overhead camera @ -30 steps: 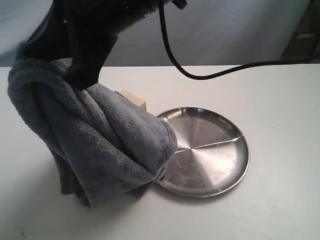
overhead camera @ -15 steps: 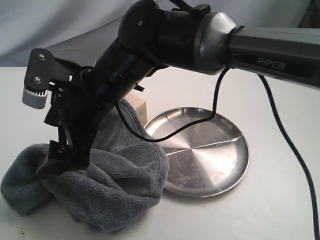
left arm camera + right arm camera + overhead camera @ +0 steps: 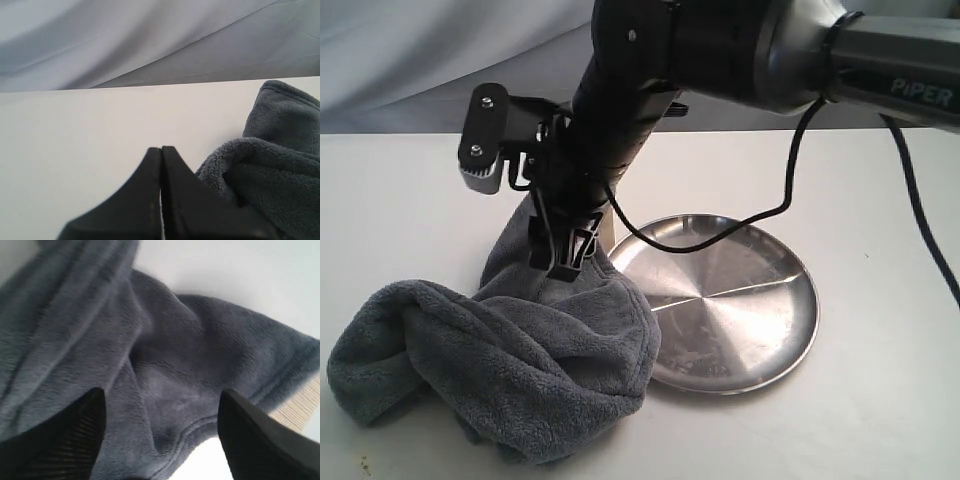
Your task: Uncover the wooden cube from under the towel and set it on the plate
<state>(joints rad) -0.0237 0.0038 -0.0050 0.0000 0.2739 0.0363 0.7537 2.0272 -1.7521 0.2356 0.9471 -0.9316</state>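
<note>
- Towel point(image 3: 500, 370): dk grey plush heap, thick folds, twd worktop's near-left corner, lapping plate point(image 3: 760, 300) rim.
- Right gripper point(image 3: 562, 262): fingers apart, just above towel.
- Left gripper point(image 3: 161, 155): fingers together, empty, beside towel.
- Wooden cube point(image 3: 300, 407): tan sliver at towel's edge.

Lab setup, white table point(image 3: 880, 190), grey cloth bg point(image 3: 420, 50)

A plain white surface point(image 3: 880, 400) fills the lower part of the scene. Behind its far edge hangs a pale blue-grey cloth backdrop point(image 3: 410, 60) with soft diagonal creases.
</note>
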